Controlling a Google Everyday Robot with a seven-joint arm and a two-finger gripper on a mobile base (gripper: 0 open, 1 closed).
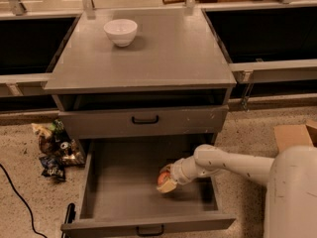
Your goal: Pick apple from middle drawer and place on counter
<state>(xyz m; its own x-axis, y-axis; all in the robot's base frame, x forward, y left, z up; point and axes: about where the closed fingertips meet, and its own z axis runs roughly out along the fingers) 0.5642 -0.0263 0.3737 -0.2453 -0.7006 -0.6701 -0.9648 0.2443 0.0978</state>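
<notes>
One camera looks down steeply from above and in front of the drawer cabinet, facing it nearly square-on at middle range. The counter [163, 58] fills the upper half, with a white bowl [121, 31] at 11 o'clock. The open middle drawer [124, 182] lies at 6 o'clock. The robot's white body [292, 197] looms close at 4 o'clock, and its arm [233, 162] reaches leftward. The gripper [167, 182] sits in the drawer at 5 o'clock, closing on the apple [162, 176].
</notes>
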